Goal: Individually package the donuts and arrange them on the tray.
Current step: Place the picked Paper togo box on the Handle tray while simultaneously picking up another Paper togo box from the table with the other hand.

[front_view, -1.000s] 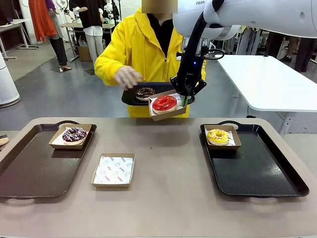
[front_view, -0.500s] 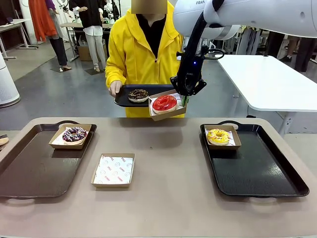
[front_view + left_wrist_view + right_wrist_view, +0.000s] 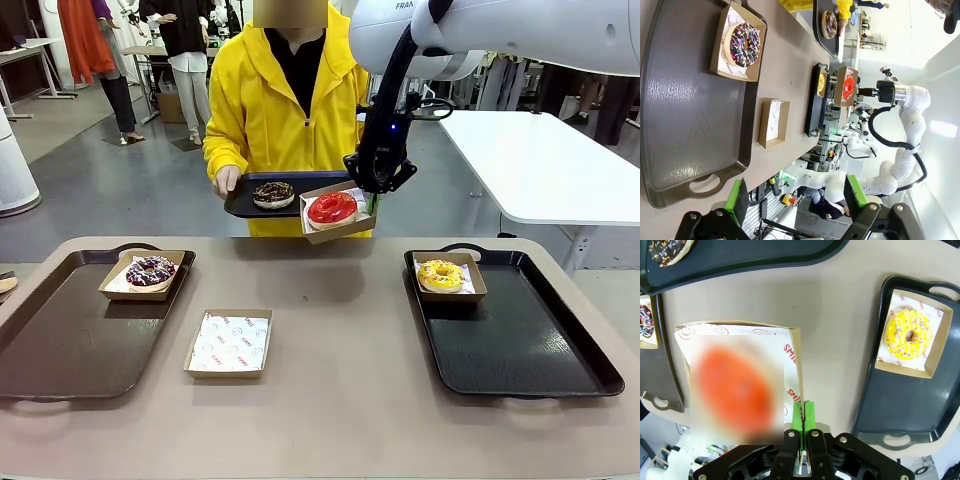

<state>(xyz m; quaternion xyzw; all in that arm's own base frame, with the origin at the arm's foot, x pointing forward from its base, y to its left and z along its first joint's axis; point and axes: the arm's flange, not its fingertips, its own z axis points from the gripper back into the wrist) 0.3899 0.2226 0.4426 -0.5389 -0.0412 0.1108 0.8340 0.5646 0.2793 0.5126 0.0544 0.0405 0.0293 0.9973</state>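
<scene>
Donut (image 3: 332,208), red-glazed, sits boxed just beside right hand (image 3: 371,203) — box (image 3: 338,234) edge pinched.

Front cam: fixed at near edge of table (image 3: 340,300), faces across it to person (image 3: 285,110) at top centre; mid range, left tray (image 3: 60,340) and right tray (image 3: 540,350) both in frame. L wrist cam: rolled sideways, over left tray, looks obliquely along table; own fingers (image 3: 737,197) at bottom edge, right arm (image 3: 900,100) far off at right of frame. R wrist cam: looks straight down, v. close on red-donut box (image 3: 791,350) (donut blurred), table farther below. All 3 share yellow donut (image 3: 440,273) and right tray; front & L wrist also share empty box (image 3: 229,343).
</scene>
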